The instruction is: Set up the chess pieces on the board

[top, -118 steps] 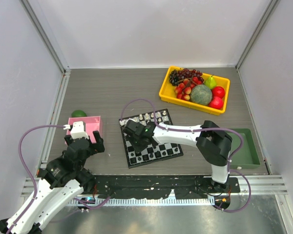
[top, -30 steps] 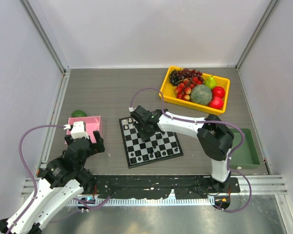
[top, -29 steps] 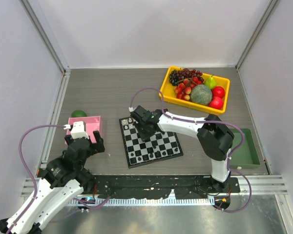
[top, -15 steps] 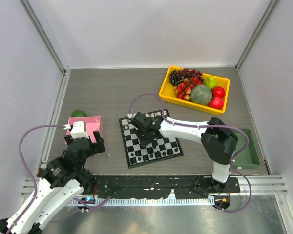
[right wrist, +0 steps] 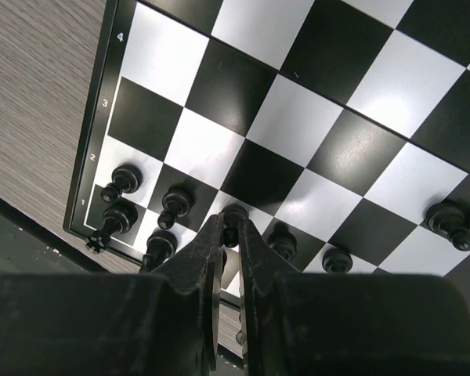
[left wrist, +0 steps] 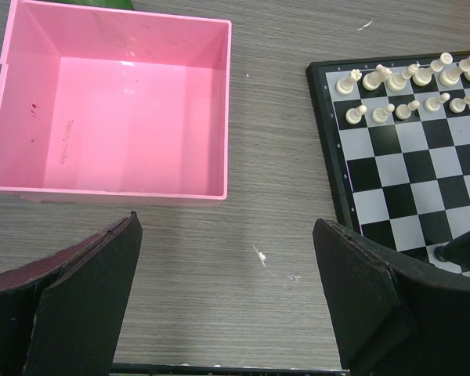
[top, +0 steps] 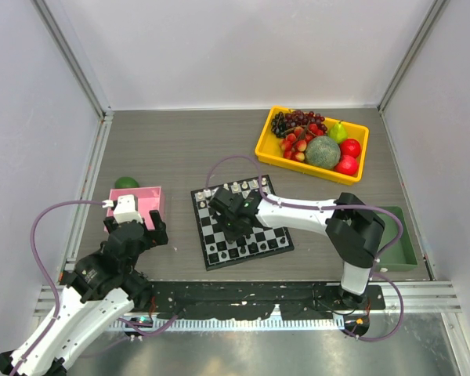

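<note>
Top external view
Board (top: 276, 229): lies flat at centre frame, slightly turned, on the grey table (top: 180, 149).
White pieces (top: 236, 188): lined along the board's upper edge.
Black pieces (top: 251, 249): grouped along the board's lower edge.
Right gripper (top: 233, 230): reaches in from the right and sits over the left half of the board, partly hiding it; its grip cannot be told from here.
Left gripper (top: 133, 225): at lower left, just below the pink tray (top: 153, 190) and apart from the board.
Yellow bin (top: 266, 149): upper right, filled with fruit.

Left wrist view
Left gripper (left wrist: 227, 290): released, with its two dark fingers (left wrist: 86, 290) wide apart at the bottom corners and nothing between them.
Pink tray (left wrist: 110, 192): upper left, its near wall just above the fingers.
Board (left wrist: 407, 172): at the right edge.
White pieces (left wrist: 399, 78): two rows at the board's upper corner.

Right wrist view
Right gripper (right wrist: 231, 227): clenched, pinching the rounded head of a black piece (right wrist: 235, 213) at lower centre.
Black pieces (right wrist: 125, 178): stand in the rows at lower left and lower right, either side of the gripped one.
Board (right wrist: 298, 117): fills the upper frame with bare squares.
</note>
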Tool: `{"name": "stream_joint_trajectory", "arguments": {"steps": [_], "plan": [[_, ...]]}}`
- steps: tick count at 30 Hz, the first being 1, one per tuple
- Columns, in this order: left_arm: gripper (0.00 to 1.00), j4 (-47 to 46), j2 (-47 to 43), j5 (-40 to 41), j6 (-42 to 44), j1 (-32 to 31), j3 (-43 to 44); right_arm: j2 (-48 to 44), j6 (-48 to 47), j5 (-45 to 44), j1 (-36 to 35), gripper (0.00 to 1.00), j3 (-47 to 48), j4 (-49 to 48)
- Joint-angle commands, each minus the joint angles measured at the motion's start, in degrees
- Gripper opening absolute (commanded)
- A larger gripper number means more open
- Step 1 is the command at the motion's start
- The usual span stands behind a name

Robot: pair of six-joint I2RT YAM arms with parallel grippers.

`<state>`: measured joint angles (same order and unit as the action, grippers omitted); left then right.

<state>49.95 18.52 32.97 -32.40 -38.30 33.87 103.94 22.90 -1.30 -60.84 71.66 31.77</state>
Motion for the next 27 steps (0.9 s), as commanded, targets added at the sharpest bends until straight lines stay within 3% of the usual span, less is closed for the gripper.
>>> {"name": "stream_joint_trajectory", "arguments": {"steps": [1, 17, 27], "plan": [[0.99, -2.1, 0.3, 1.0, 0.1, -0.2, 0.0, -3.2, 0.9, 0.0, -0.6, 0.11, -0.9, 0.8], [0.99, -2.2, 0.3, 1.0, 0.1, -0.2, 0.0, -3.1, 1.4, 0.4, -1.7, 0.13, -0.8, 0.8], [0.99, -2.1, 0.2, 1.1, 0.1, -0.2, 0.1, -3.7, 0.9, -1.9, -1.7, 0.32, 1.3, 1.9]]}}
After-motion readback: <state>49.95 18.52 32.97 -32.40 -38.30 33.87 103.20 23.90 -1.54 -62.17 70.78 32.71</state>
